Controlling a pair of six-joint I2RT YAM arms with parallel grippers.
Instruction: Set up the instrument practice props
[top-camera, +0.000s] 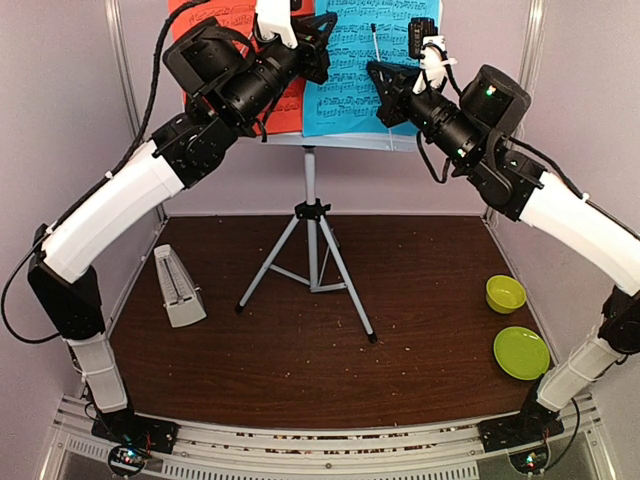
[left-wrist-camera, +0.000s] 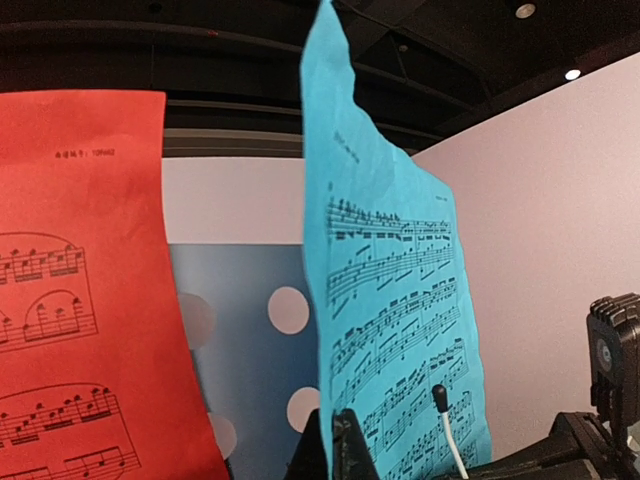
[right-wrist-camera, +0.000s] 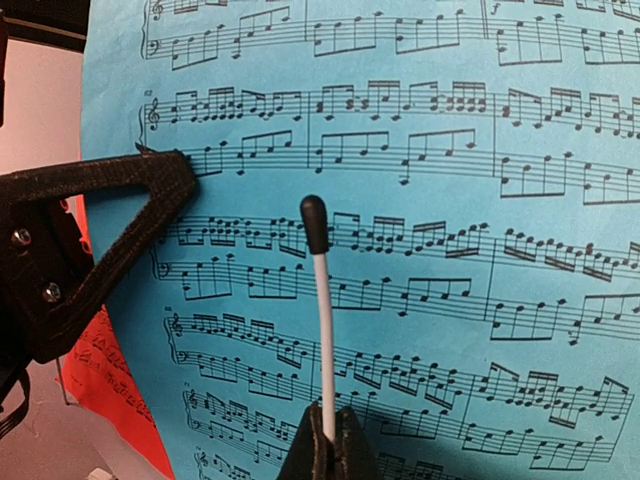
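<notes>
The right pincer (right-wrist-camera: 327, 432) fills the bottom of its own wrist view, its fingers pressed together on a thin white stick (right-wrist-camera: 323, 320) whose black tip stands straight up from them, just in front of the blue page (right-wrist-camera: 450, 300). The left pincer (left-wrist-camera: 335, 432) is closed too, seemingly pinching that blue page at its edge, though the contact sits at the very bottom of the wrist view and is hard to make out. The red page (left-wrist-camera: 80, 300) lies to the left pincer's left, flat against the pale-blue perforated music stand (left-wrist-camera: 250, 330), which shows between the two pages. Both pincers are high up, close together and facing the stand. Far below them its tripod (top-camera: 311, 250) stands on the brown desk (top-camera: 400, 330). The metronome (top-camera: 180, 288) stands upright well below the left pincer. A lime-green bowl (top-camera: 505, 293) and plate (top-camera: 521, 352) lie well below the right one.
</notes>
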